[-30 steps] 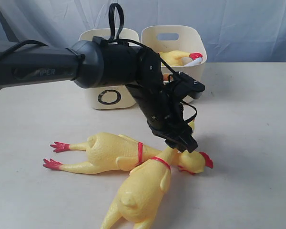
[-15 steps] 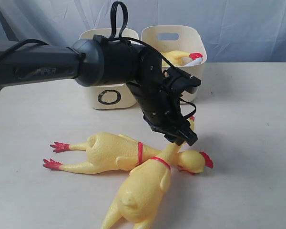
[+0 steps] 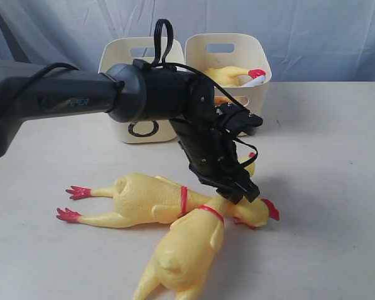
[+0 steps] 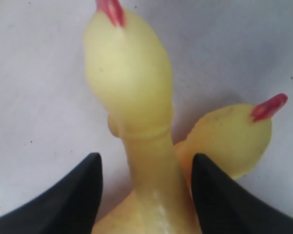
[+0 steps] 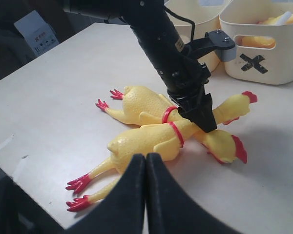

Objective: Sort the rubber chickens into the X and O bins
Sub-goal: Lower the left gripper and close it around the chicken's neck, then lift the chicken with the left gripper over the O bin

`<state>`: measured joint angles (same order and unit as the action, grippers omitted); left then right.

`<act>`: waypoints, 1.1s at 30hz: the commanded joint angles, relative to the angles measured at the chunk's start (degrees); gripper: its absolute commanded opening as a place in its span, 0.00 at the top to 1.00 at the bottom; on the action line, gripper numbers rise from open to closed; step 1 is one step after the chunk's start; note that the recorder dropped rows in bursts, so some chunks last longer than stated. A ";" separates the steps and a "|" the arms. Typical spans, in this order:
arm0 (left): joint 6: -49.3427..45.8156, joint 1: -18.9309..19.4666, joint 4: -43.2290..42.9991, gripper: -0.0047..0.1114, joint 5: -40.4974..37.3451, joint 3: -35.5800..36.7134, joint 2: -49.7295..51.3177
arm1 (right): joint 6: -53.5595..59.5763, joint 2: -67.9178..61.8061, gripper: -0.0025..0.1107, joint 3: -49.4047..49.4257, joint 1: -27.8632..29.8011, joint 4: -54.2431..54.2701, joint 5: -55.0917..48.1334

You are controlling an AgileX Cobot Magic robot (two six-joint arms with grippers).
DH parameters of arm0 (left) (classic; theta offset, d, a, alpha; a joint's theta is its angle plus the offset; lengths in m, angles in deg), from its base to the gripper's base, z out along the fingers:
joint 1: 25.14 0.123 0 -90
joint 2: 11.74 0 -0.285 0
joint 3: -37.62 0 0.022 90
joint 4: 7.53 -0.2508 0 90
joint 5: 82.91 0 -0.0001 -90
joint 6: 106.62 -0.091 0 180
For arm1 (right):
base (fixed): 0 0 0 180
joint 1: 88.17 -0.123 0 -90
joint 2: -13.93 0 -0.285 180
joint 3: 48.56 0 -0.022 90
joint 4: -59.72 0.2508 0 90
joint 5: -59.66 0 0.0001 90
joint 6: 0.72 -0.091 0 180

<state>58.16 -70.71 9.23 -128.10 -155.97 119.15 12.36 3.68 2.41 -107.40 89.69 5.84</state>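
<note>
The black left pincer (image 3: 242,189) has come back down. It is spread wide around the neck of the long yellow rubber chicken (image 3: 184,250) lying in front on the white table (image 3: 337,187), near the cream plastic O bin (image 3: 125,132). It looks ready to squeeze. The right pincer (image 5: 145,163) is pressed together.

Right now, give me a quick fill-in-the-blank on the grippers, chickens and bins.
1. The left gripper straddles the neck of the near chicken with its jaws ___.
2. With the far chicken, that makes ___ lying on the table.
3. The right gripper is ___.
4. The bin marked ___ holds the small chicken.

Missing words: open; two; shut; X.
</note>
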 commanded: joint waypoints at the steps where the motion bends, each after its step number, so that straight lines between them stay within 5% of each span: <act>1: -0.20 -0.23 0.62 0.51 0.79 -0.15 0.31 | 0.37 0.28 0.99 0.21 -0.24 0.06 0.67; 8: -0.20 -0.23 0.74 0.63 1.03 -0.15 0.55 | 0.37 0.28 0.99 0.21 -0.24 0.06 0.67; 16: -0.20 -0.23 0.77 0.96 0.09 -0.15 0.55 | 0.37 0.28 0.99 0.21 -0.24 0.06 0.67; 33: 0.02 -0.23 3.38 0.96 -5.75 -5.02 -6.94 | 0.37 0.28 0.99 0.21 -0.24 0.06 0.82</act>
<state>58.16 -70.71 11.61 -133.78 -159.82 115.21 12.36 3.68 2.41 -107.40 89.69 5.84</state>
